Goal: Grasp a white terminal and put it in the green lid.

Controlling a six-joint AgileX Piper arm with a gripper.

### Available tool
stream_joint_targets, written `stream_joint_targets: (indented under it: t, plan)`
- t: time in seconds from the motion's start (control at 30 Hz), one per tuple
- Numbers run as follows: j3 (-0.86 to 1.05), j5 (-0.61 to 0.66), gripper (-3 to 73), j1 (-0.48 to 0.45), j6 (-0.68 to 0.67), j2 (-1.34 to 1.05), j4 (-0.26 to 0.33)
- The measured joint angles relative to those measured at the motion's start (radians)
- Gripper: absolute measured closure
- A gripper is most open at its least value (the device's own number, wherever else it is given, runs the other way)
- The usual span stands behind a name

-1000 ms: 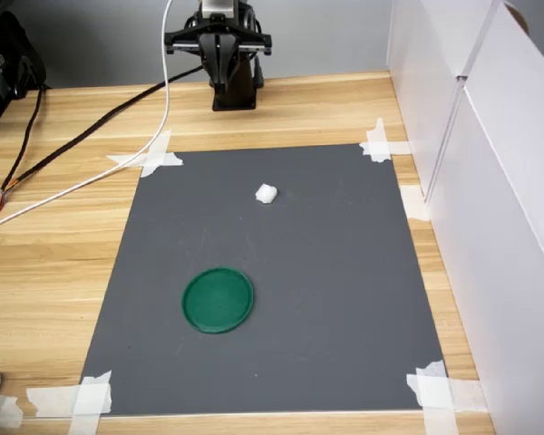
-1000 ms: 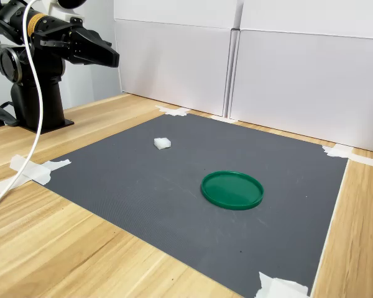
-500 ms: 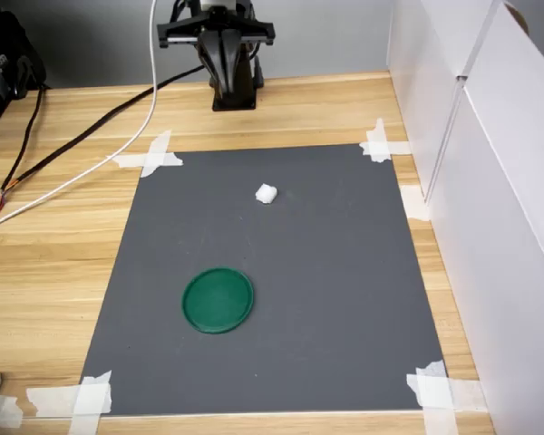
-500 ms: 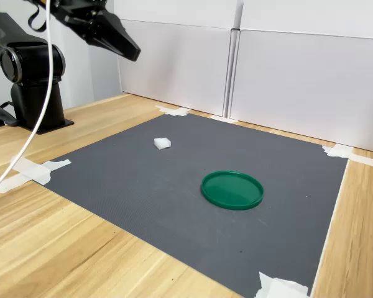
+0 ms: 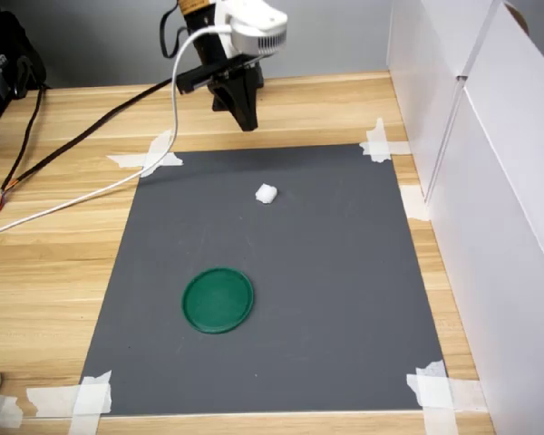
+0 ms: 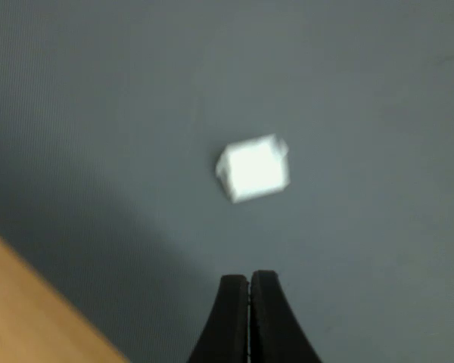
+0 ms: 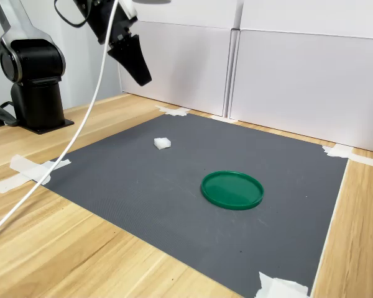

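Since the frame half a second back, the tool [image 5: 247,123] has swung off the base and tipped nose-down toward the mat; in the second exterior view it [image 7: 143,78] went from near-level at top-left to steeply angled, hanging in the air above the mat's far edge, on the arm-base side of the white terminal. White terminal [image 5: 267,193] and green lid [image 5: 218,300] haven't shifted. Terminal sits on the grey mat [image 5: 344,272], well apart from the lid, on the side of the lid toward the arm base; lid lies flat, nothing in it. In the wrist view the terminal [image 6: 253,168] shows blurred just ahead of the fingertips [image 6: 231,302], not touching them, with a wedge of wooden tabletop [image 6: 30,302] in the corner. Tool's two black fingers are pressed together, nothing between them. Around the lid: mat is taped at the corners with white tape strips [image 5: 154,156]; white panels [image 7: 286,81] wall off the mat's side beyond the lid in the second exterior view. A white cable [image 5: 118,181] and a black cable [image 5: 91,122] trail over the tabletop [image 5: 54,272] from the arm, clear of the mat. Nothing lies on the mat between terminal and lid. Arm base [image 7: 37,93] stands on the tabletop off the mat's edge, arm reaching up and over with the wrist pitched down.
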Motion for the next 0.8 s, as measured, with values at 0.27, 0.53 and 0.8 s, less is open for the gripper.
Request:
stream_joint_targets:
  t: [0.27,0.53,0.8]
  plan:
    - [-0.031,0.026,60.1,0.000,-0.046,0.105,-0.095]
    - [-0.157,0.013,24.6,0.000,0.041,0.195,-0.113]
    - [-0.269,0.055,9.2,0.030,0.112,0.244,-0.145]
